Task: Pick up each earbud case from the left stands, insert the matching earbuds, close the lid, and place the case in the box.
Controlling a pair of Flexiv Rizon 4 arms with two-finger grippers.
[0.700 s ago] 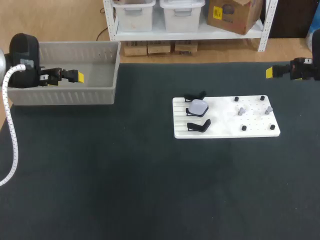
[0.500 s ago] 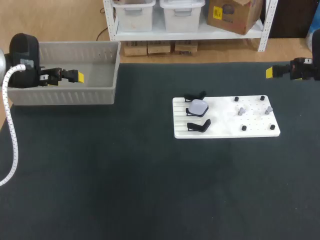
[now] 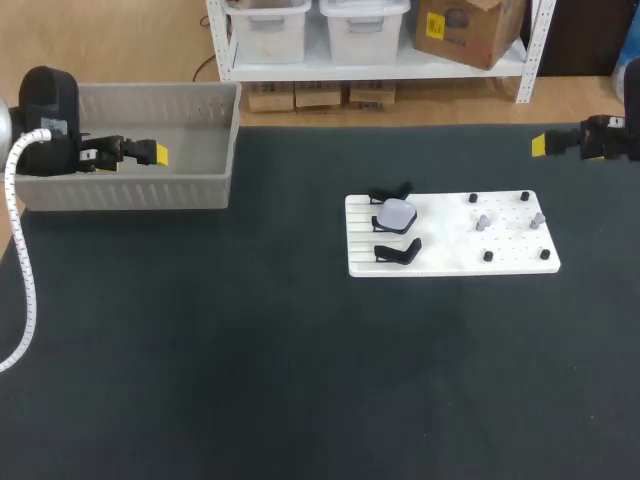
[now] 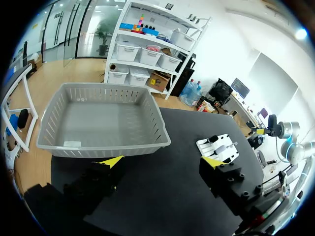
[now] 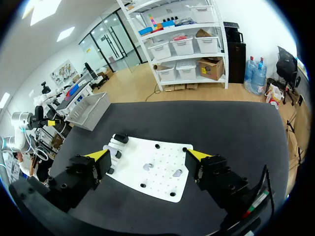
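Observation:
A pale lavender earbud case (image 3: 398,214) rests, lid shut, on the middle of three black stands (image 3: 397,252) at the left end of a white board (image 3: 450,240). Two grey earbuds (image 3: 483,221) (image 3: 537,217) lie on the board's right half among black pegs. My left gripper (image 3: 150,153) hangs open over the grey box (image 3: 130,190) at the far left; in its wrist view the gripper (image 4: 163,161) holds nothing. My right gripper (image 3: 540,145) is open at the far right edge, well behind the board, and its wrist view (image 5: 147,155) shows the board (image 5: 157,179) ahead.
The grey box (image 4: 98,147) has open slatted walls and looks bare inside. The dark table mat (image 3: 300,350) spreads wide between box and board and in front of both. Black pegs (image 3: 487,256) stick up from the board.

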